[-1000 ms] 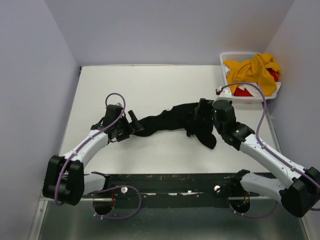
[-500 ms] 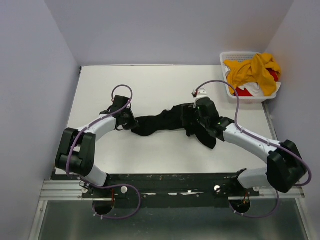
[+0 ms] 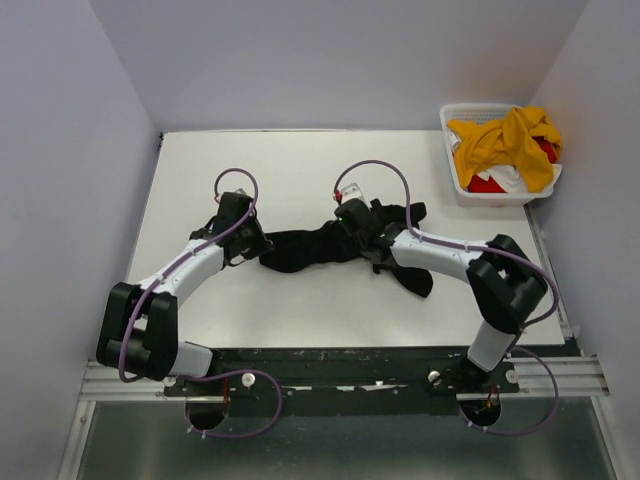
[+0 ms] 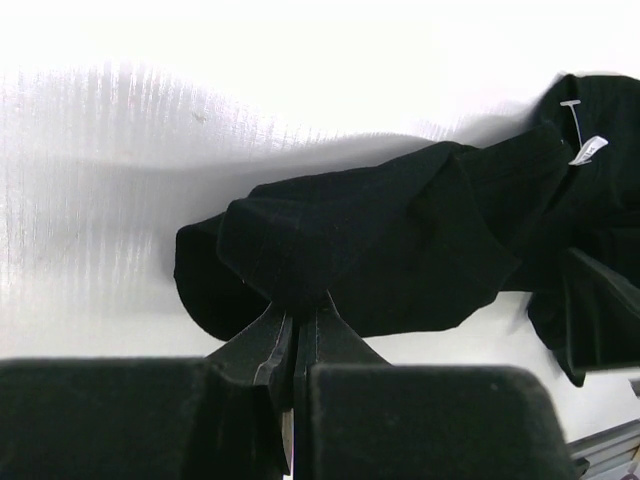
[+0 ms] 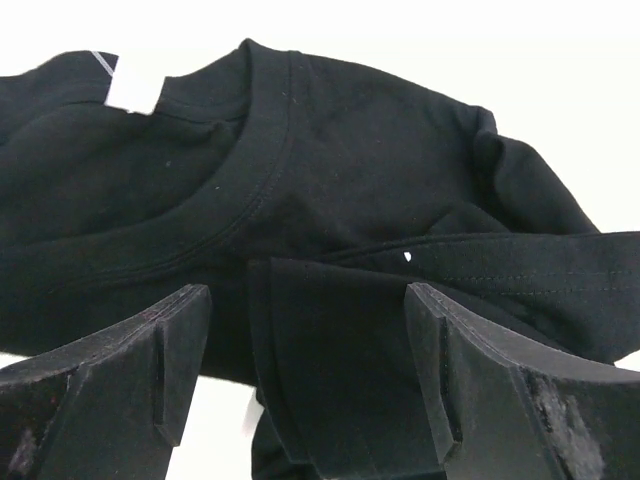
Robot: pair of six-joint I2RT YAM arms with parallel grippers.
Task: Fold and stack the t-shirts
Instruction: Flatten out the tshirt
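The black t-shirt [image 3: 310, 248] lies bunched in a long rope across the middle of the table [image 3: 300, 170]. My left gripper [image 3: 255, 247] is shut on its left end; in the left wrist view the jaws [image 4: 300, 325] pinch a fold of the black cloth [image 4: 380, 240]. My right gripper [image 3: 352, 222] hovers over the shirt's middle, open. In the right wrist view its gripper [image 5: 310, 370] straddles a black fold just below the collar [image 5: 240, 170], with a gap on the left only. The yellow t-shirt [image 3: 505, 140], red t-shirt [image 3: 487, 185] and white t-shirt [image 3: 512, 178] are heaped in the basket.
The white slatted basket [image 3: 475, 107] stands at the table's far right corner against the wall. Grey walls close in the left, back and right sides. A black rail runs along the near edge where both arm bases sit.
The left gripper has shut on the shirt's left end. The right arm has swung left along the shirt to its collar area, and its jaws have narrowed a little.
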